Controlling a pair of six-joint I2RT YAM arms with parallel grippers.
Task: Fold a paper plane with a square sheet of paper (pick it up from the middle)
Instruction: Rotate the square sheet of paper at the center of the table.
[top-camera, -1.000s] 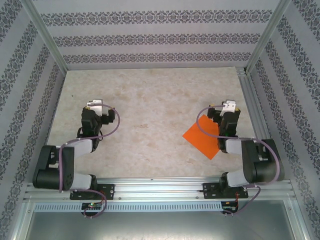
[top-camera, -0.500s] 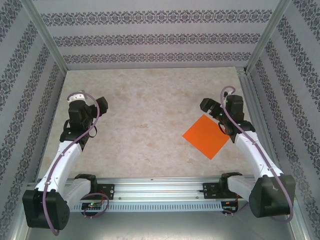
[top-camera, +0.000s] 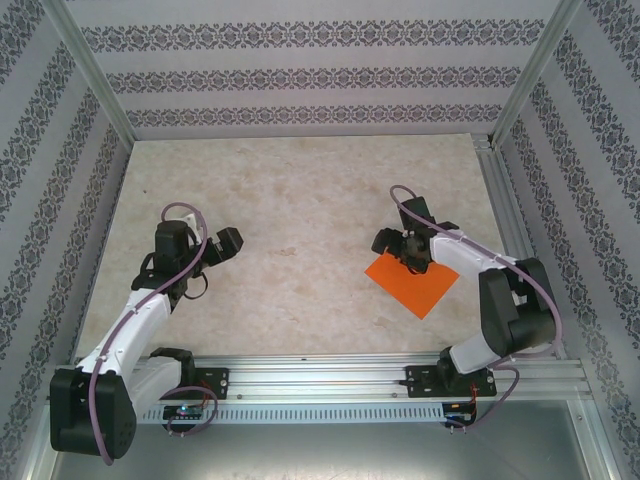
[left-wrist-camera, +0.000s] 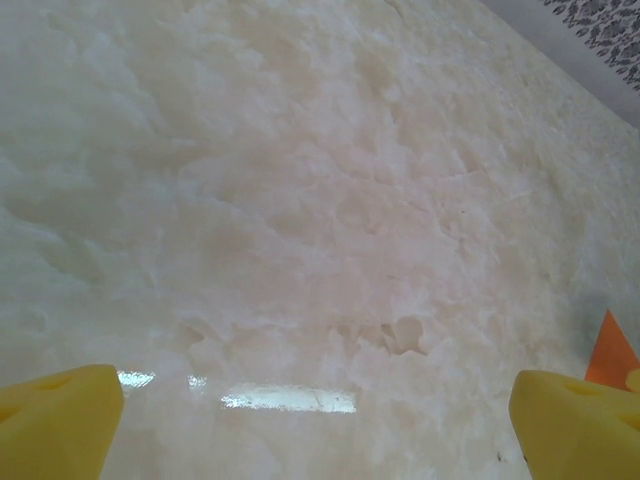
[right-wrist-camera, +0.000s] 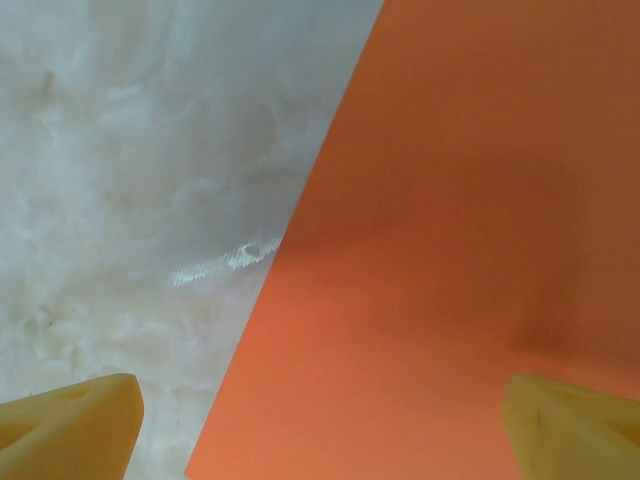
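Note:
The square sheet of paper (top-camera: 415, 285) is bright orange and lies flat and uncreased on the marble table, turned like a diamond, at the right. My right gripper (top-camera: 397, 246) hovers over the sheet's upper left corner, open and holding nothing. In the right wrist view the sheet (right-wrist-camera: 470, 200) spreads under the gripper (right-wrist-camera: 320, 430); its left edge runs diagonally between the wide-apart yellow fingertips (right-wrist-camera: 65, 425). My left gripper (top-camera: 226, 243) is open over bare table at the left. In the left wrist view the left gripper (left-wrist-camera: 320, 425) faces bare marble, and a corner of the sheet (left-wrist-camera: 612, 352) peeks in at the right edge.
The marble table (top-camera: 300, 200) is walled by patterned panels at the back and both sides. A metal rail (top-camera: 320, 375) carrying both arm bases runs along the near edge. Open tabletop separates the two grippers.
The right arm has swung in from the right, bringing its gripper over the sheet's upper left corner. The left arm has turned its gripper. The sheet has not moved.

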